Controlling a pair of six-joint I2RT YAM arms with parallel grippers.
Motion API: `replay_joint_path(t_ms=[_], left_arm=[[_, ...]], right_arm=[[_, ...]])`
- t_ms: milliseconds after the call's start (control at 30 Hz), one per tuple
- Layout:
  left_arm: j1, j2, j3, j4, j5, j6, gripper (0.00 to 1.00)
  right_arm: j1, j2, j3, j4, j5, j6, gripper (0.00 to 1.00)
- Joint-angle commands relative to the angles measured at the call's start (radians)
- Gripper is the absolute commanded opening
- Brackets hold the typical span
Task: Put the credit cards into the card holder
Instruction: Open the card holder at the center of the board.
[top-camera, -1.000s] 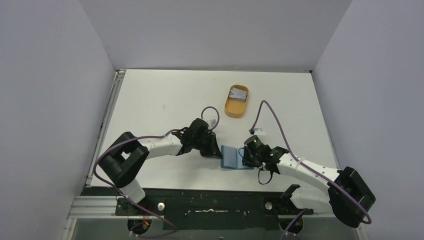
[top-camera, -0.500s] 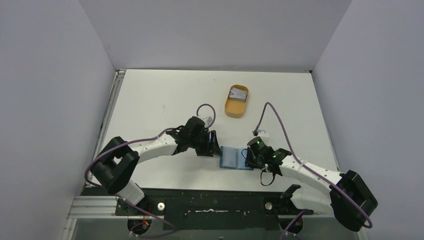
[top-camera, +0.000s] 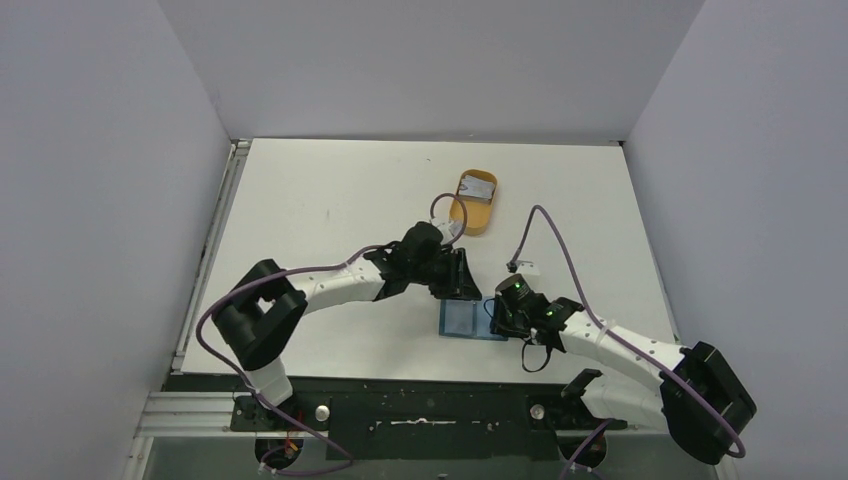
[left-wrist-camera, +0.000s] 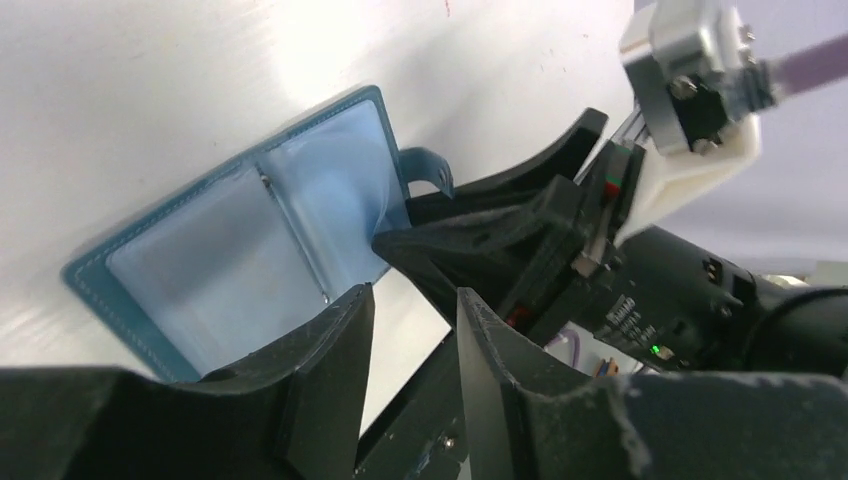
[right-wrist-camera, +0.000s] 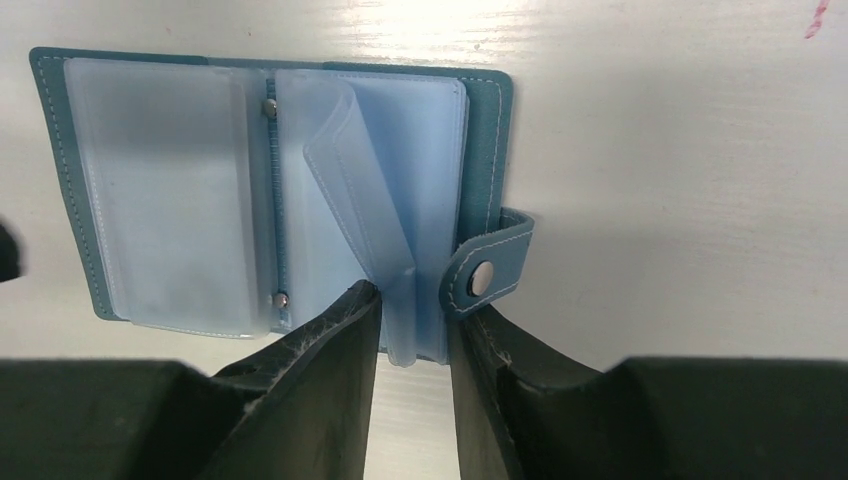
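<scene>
Right gripper (right-wrist-camera: 412, 300), jaws narrow, straddles a pocket (right-wrist-camera: 360, 180) of the wallet (right-wrist-camera: 160, 180), grip unclear; prop it wide while left gripper (left-wrist-camera: 415, 300), slightly parted, empty, fetches cards (top-camera: 478, 186).

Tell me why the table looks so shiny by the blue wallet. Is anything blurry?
Right wrist view: bright glare whitens the table above the card holder. Left wrist view: a glare streak crosses the table, and the left pincer's near fingers look dark and a bit soft. Top view: even light, faint shadows.
</scene>
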Motion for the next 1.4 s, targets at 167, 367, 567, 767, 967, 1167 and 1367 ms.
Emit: replay_joint_path(t_ms=[167,367,567,767,967,1167,1367], left_arm=[[-0.006,0.151,0.052,0.023,-0.001,-0.011,0.18],[-0.005,0.182,0.021,0.036,-0.007,-0.020,0.15],[-0.004,0.172,0.023,0.038,-0.006,-0.022,0.15],[-0.003,0.157,0.034,0.028,-0.001,-0.025,0.15],[0.024,0.077,-0.014,0.033,-0.006,-0.051,0.18],[0.067,-0.048,-0.090,0.014,-0.012,-0.058,0.24],[0.093,-0.117,-0.159,-0.022,-0.035,-0.034,0.25]], right_arm=[[-0.012,-0.100,0.024,-0.107,0.058,0.006,0.34],[-0.012,-0.202,0.078,-0.247,0.099,0.031,0.37],[0.005,-0.359,0.186,-0.337,0.069,0.002,0.39],[0.053,-0.315,0.217,-0.251,-0.093,0.002,0.37],[0.076,-0.197,0.163,-0.094,-0.087,0.031,0.34],[0.075,-0.063,0.170,0.016,-0.087,0.026,0.34],[0.057,0.070,0.185,0.062,-0.067,-0.004,0.37]])
